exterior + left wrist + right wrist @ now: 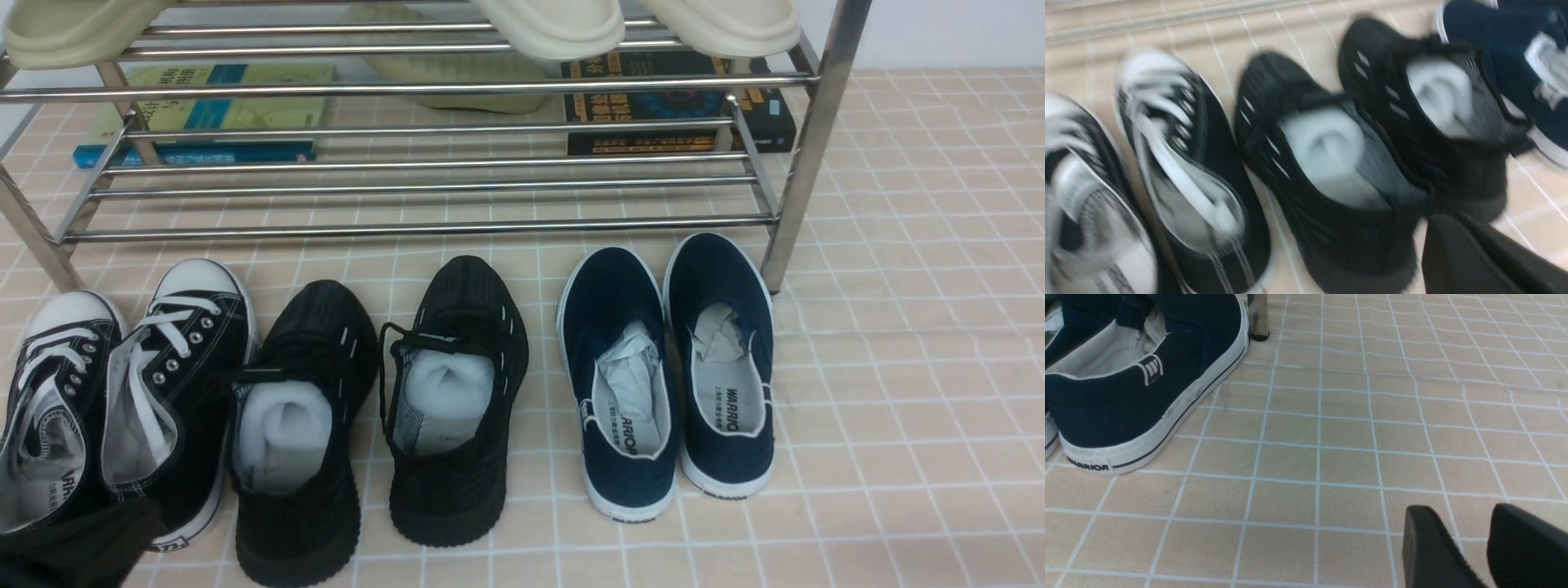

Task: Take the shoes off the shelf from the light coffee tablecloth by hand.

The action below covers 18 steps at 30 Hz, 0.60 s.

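The two all-black knit sneakers (375, 416) with ribbed black soles, white dash marks and white paper stuffing stand side by side on the pale beige grid-lined tablecloth (898, 367), just near of the shiny chrome tube shelf (424, 163). The right hand (1470, 547) hovers over bare cloth, fingers slightly parted, empty. The left hand (1478, 257): nearly closed.

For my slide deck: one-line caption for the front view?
Three shoe pairs, black knit sneakers in the middle, lined up on checked cloth before a chrome rack.
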Each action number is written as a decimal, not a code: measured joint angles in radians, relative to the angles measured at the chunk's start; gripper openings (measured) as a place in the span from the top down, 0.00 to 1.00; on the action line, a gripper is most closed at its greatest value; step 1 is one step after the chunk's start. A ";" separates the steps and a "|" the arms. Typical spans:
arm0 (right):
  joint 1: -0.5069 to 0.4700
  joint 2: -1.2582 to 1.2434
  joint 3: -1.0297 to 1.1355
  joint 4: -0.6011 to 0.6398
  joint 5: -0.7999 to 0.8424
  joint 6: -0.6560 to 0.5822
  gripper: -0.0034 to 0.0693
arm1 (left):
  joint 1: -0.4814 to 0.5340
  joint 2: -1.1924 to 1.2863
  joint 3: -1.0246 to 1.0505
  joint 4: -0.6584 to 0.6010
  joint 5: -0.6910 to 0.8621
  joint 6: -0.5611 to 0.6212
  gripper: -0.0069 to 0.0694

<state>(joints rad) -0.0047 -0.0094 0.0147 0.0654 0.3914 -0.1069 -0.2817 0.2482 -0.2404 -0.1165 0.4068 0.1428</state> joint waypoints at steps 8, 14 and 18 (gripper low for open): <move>-0.001 0.000 0.000 0.000 0.000 0.000 0.62 | 0.192 -0.246 0.230 0.053 -0.153 -0.087 0.87; -0.001 0.000 0.000 0.000 0.000 0.000 0.62 | 0.219 -0.260 0.266 0.175 -0.115 -0.230 0.87; -0.001 0.000 0.000 0.000 0.000 0.000 0.62 | 0.219 -0.260 0.267 0.251 -0.053 -0.327 0.86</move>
<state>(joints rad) -0.0054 -0.0094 0.0147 0.0654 0.3914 -0.1069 -0.0623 -0.0117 0.0270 0.1342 0.3534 -0.1842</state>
